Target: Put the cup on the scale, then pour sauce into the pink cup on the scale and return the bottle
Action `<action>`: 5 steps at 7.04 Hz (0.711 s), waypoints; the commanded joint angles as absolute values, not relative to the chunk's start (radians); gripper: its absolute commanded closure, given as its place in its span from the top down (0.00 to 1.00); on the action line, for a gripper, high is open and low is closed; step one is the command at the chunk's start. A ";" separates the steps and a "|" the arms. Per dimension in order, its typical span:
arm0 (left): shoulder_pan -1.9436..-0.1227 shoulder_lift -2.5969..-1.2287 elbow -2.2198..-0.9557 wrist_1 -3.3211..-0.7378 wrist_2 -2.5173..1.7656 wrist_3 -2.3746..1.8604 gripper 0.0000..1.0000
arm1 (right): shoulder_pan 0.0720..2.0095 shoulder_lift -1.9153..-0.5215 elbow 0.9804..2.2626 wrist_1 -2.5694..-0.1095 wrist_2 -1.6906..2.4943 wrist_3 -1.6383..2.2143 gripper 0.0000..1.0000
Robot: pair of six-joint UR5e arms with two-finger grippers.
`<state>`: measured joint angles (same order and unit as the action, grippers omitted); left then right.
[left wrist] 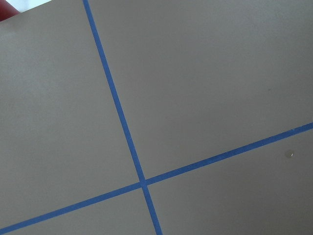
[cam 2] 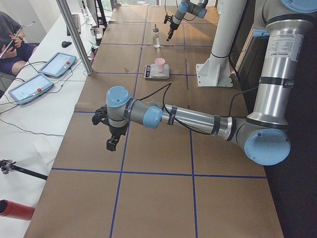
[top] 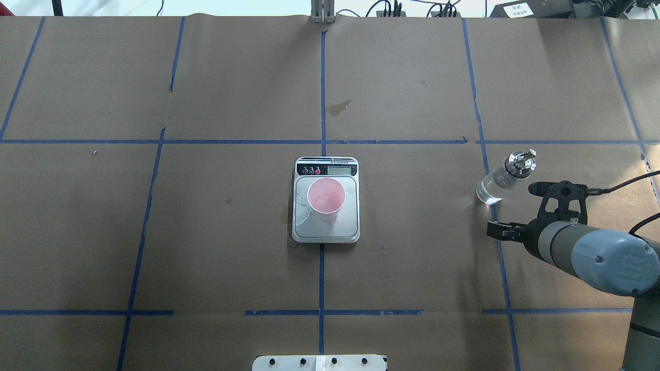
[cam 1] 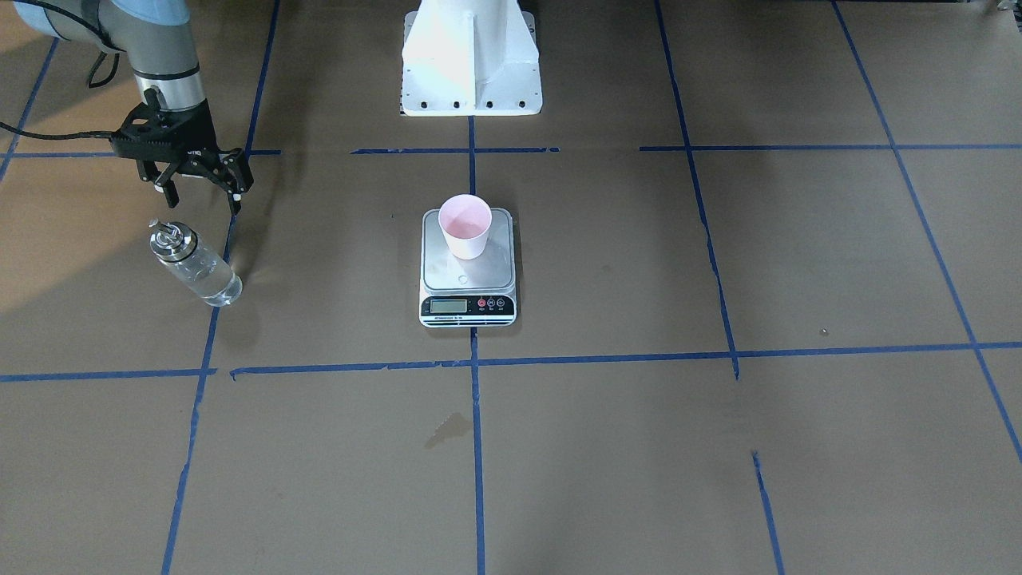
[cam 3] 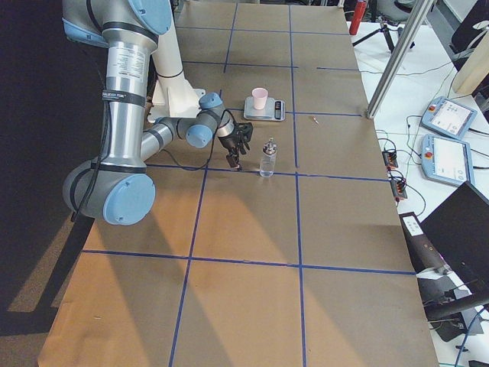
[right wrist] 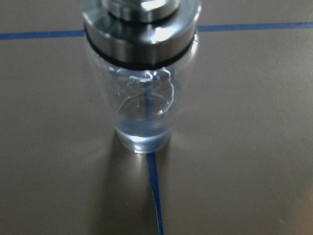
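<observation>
I logged the clear glass bottle (cam 1: 196,266), shiny metal collar, upright on the table (cam 1: 718,479) over blue tape (cam 1: 209,335); right gripper (cam 1: 203,200) spread just beside it, apart; left gripper (cam 2: 112,140): open and empty, well above the table

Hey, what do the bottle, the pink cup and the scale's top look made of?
Bottle: clear glass, likely; the tape line shows through it. Its collar: polished metal, with bright reflections. Cup: matte pale pink, plastic or paper, unclear which. Scale platform: seemingly brushed steel, a dull grey sheen.
</observation>
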<state>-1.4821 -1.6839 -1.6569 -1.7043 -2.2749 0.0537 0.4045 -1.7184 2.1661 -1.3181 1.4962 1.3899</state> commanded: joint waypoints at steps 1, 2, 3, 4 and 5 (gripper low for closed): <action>-1.483 -1.681 -1.655 -1.704 -2.275 0.054 1.00 | 0.446 -1.694 2.262 -1.504 1.738 1.390 1.00; -1.483 -1.675 -1.655 -1.706 -2.275 0.057 1.00 | 0.557 -1.698 2.281 -1.540 1.929 1.384 1.00; -1.483 -1.674 -1.655 -1.706 -2.275 0.057 1.00 | 0.698 -1.692 2.293 -1.543 2.118 1.311 1.00; -1.483 -1.674 -1.655 -1.709 -2.276 0.057 1.00 | 0.836 -1.687 2.289 -1.545 2.228 1.185 1.00; -1.483 -1.672 -1.661 -1.709 -2.276 0.054 1.00 | 0.967 -1.687 2.261 -1.560 2.321 1.046 1.00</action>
<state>-1.4833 -1.6737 -1.6566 -1.7077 -2.2759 0.0560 0.8038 -1.6895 2.2810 -1.5452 2.1855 1.1996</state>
